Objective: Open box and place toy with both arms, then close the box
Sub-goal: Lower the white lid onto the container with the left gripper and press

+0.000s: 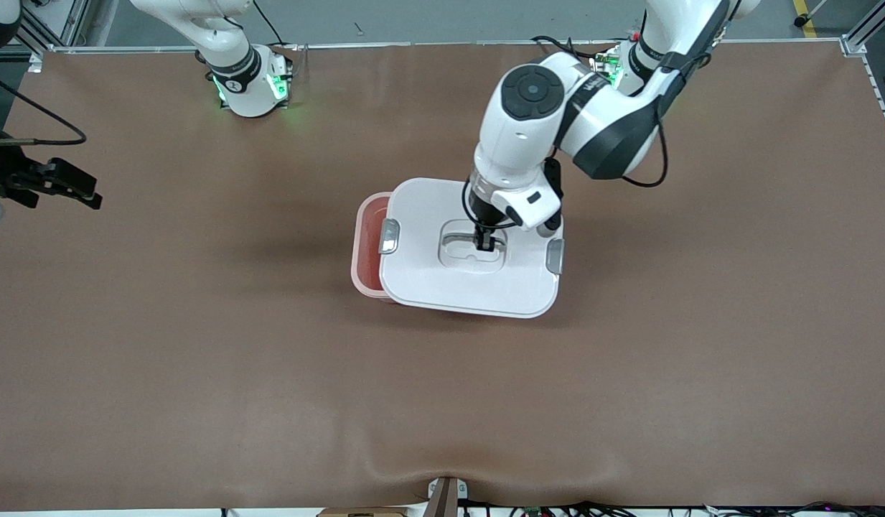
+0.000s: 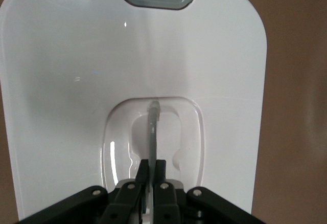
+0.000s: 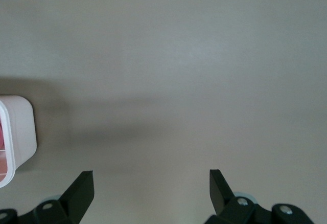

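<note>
The pale pink box (image 1: 357, 267) stands mid-table. Its white lid (image 1: 442, 291) is held in the air above it, shifted toward the left arm's end, so a strip of the box's inside shows. That strip is reddish pink (image 1: 371, 244); I cannot make out the toy's shape there. My left gripper (image 1: 486, 243) is shut on the lid's clear handle (image 2: 153, 124) in the recess; in the left wrist view the gripper (image 2: 152, 166) pinches the handle over the lid (image 2: 61, 81). My right gripper (image 1: 70, 188) is open and empty over bare table at the right arm's end, also seen in its wrist view (image 3: 152, 180).
Grey clips (image 1: 389, 236) (image 1: 555, 256) sit on the lid's two short ends. A corner of the box (image 3: 18, 132) shows in the right wrist view. A small fixture (image 1: 443, 495) stands at the table edge nearest the camera. The arm bases stand along the farthest edge.
</note>
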Motion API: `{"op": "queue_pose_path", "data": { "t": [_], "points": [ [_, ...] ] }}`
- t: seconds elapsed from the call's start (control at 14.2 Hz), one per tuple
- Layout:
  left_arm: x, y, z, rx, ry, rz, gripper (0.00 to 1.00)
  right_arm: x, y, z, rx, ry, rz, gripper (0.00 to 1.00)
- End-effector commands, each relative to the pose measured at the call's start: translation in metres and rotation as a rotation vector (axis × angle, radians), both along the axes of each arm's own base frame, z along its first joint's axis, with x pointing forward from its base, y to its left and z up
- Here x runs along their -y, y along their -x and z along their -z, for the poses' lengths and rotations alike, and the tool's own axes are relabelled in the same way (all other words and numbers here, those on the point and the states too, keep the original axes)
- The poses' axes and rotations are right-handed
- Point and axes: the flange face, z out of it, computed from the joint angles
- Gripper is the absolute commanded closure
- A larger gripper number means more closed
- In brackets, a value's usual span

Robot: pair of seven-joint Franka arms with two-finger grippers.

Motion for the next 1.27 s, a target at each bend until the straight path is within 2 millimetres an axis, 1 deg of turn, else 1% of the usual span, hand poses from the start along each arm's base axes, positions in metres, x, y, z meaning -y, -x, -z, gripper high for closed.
{"op": "queue_pose_path", "data": {
  "t": [0.0, 0.07, 0.14, 0.21, 0.28, 0.49, 0.63, 0.85, 0.99, 1.2],
  "points": [
    [0.021, 0.012, 0.006, 0.059, -0.012, -0.033, 1.0, 0.007, 0.005, -0.001, -0.008, -0.027, 0.041, 0.0],
    [0.031, 0.018, 0.016, 0.07, -0.027, -0.038, 1.0, 0.007, 0.004, -0.001, -0.008, -0.026, 0.038, 0.0],
    [0.04, 0.025, 0.02, 0.093, -0.04, -0.041, 1.0, 0.008, 0.004, -0.001, -0.006, -0.028, 0.033, 0.0],
    [0.045, 0.027, 0.028, 0.101, -0.05, -0.051, 1.0, 0.008, 0.003, 0.0, -0.002, -0.027, 0.03, 0.0],
    [0.049, 0.03, 0.03, 0.107, -0.048, -0.058, 1.0, 0.008, 0.002, 0.0, 0.003, -0.035, 0.028, 0.0],
    [0.069, 0.047, 0.04, 0.121, -0.043, -0.061, 1.0, 0.004, 0.0, 0.004, -0.003, -0.039, 0.022, 0.0],
    [0.078, 0.055, 0.053, 0.148, -0.071, -0.074, 1.0, 0.002, 0.0, 0.002, 0.003, -0.041, 0.019, 0.0],
    [0.082, 0.057, 0.064, 0.144, -0.084, -0.069, 1.0, 0.001, -0.001, -0.001, 0.014, -0.042, 0.017, 0.0],
    [0.088, 0.064, 0.064, 0.144, -0.081, -0.056, 1.0, 0.001, -0.001, -0.002, 0.016, -0.042, 0.015, 0.0],
    [0.088, 0.064, 0.069, 0.14, -0.086, -0.054, 1.0, 0.0, -0.001, -0.004, 0.022, -0.044, 0.02, 0.0]
  ]
}}
